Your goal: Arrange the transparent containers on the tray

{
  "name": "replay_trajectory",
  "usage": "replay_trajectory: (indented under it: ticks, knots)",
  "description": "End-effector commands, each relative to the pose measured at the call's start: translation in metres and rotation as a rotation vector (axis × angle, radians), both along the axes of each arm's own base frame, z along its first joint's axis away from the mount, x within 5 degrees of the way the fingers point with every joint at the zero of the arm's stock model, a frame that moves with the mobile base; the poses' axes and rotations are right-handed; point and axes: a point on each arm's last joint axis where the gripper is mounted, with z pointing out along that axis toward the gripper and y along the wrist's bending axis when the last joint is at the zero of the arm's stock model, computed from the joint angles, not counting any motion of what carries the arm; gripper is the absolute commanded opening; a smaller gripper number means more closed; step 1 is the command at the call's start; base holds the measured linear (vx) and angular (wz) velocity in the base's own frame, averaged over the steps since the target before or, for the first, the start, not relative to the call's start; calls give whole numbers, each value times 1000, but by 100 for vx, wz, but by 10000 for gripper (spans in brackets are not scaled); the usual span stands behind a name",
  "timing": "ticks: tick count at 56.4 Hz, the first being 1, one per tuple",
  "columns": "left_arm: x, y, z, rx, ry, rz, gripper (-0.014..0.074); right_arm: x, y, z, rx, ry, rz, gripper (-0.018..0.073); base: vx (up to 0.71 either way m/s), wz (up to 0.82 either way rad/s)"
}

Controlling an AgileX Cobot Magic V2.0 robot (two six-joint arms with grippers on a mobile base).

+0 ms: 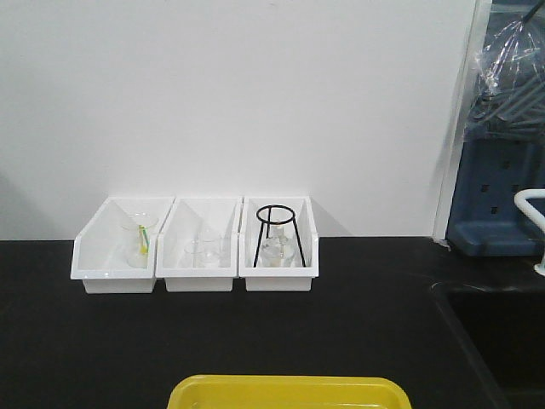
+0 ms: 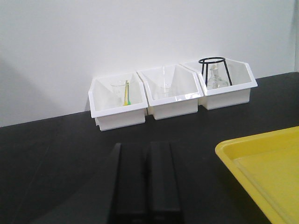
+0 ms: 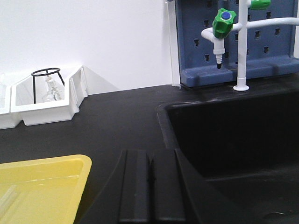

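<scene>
Left claw [image 2: 145,186] closed, empty; right claw [image 3: 149,186] closed, empty, both over the tabletop [image 1: 358,324] beside the tray [image 1: 289,394]

Yellow tray [image 1: 288,393] cut off by bottom edge in front view, only far rim showing. Faint clear shape at tray's lower-left corner in right wrist view, too blurred to identify. Glassware in middle bin [image 1: 201,247] indistinct.
</scene>
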Motion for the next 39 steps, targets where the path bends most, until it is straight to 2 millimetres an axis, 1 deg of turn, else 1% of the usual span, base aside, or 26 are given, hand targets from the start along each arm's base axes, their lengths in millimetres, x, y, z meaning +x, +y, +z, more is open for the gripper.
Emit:
replay_trajectory:
  ticks: [1, 39]
  knots:
    - [1, 1, -5, -21, -44, 10, 0, 0, -1, 4, -15, -72, -11, -13, 0, 0]
    - [1, 1, -5, -21, -44, 10, 0, 0, -1, 3, -14, -65, -10, -13, 0, 0]
